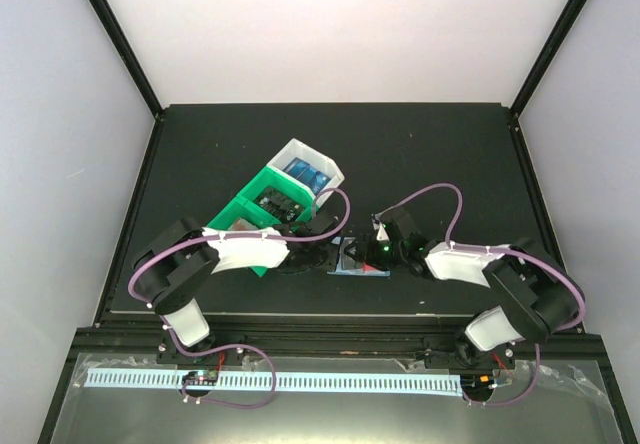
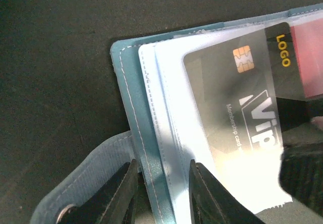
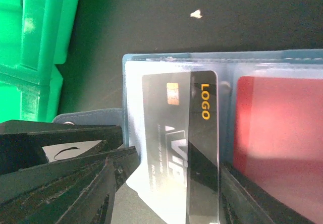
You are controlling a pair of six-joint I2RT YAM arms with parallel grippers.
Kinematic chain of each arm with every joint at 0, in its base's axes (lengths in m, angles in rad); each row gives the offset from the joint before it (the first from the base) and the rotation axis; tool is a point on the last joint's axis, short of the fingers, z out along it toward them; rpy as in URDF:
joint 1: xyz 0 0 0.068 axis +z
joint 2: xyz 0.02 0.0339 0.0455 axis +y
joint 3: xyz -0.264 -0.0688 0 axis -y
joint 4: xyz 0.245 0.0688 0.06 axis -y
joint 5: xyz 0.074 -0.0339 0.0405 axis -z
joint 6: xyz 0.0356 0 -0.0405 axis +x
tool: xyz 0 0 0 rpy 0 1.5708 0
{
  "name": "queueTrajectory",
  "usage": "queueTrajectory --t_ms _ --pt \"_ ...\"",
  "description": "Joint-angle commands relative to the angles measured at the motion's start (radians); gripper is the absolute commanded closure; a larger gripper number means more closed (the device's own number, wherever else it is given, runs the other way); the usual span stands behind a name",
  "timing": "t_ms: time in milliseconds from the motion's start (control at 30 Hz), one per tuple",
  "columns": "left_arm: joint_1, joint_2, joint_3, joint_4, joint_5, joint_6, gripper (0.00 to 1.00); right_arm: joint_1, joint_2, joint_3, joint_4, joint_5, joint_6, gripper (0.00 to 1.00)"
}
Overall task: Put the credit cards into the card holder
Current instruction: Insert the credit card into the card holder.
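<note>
The teal card holder [image 1: 360, 264] lies open on the black table between both grippers. In the left wrist view its teal cover [image 2: 128, 108] and clear sleeves show, with the snap tab [image 2: 81, 183] at the lower left. A black VIP card [image 2: 227, 108] sits mostly inside a sleeve, its LOGO edge sticking out. A red card [image 3: 277, 133] lies in the neighbouring sleeve. My left gripper [image 2: 161, 193] has its jaws apart, straddling the holder's edge. My right gripper [image 3: 171, 193] is open, straddling the black card [image 3: 171, 133], with its right finger beside the exposed edge.
A green bin [image 1: 262, 204] and a white bin [image 1: 310, 169] holding blue cards stand just behind the left gripper [image 1: 305, 261]. The green bin [image 3: 35, 42] fills the right wrist view's left side. A small white speck [image 3: 196, 14] lies on the table beyond the holder.
</note>
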Motion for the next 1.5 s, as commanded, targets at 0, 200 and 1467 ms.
queueTrajectory --t_ms 0,200,1467 --pt "-0.013 -0.020 -0.019 -0.043 -0.005 -0.021 0.71 0.008 -0.065 0.029 -0.177 0.145 -0.046 0.43" --pt "-0.013 -0.013 -0.020 -0.056 -0.017 -0.030 0.75 0.019 -0.064 0.062 -0.247 0.192 -0.072 0.39" --pt "-0.009 -0.151 0.137 -0.241 -0.134 0.171 0.64 0.068 -0.322 0.103 -0.391 0.389 -0.104 0.42"
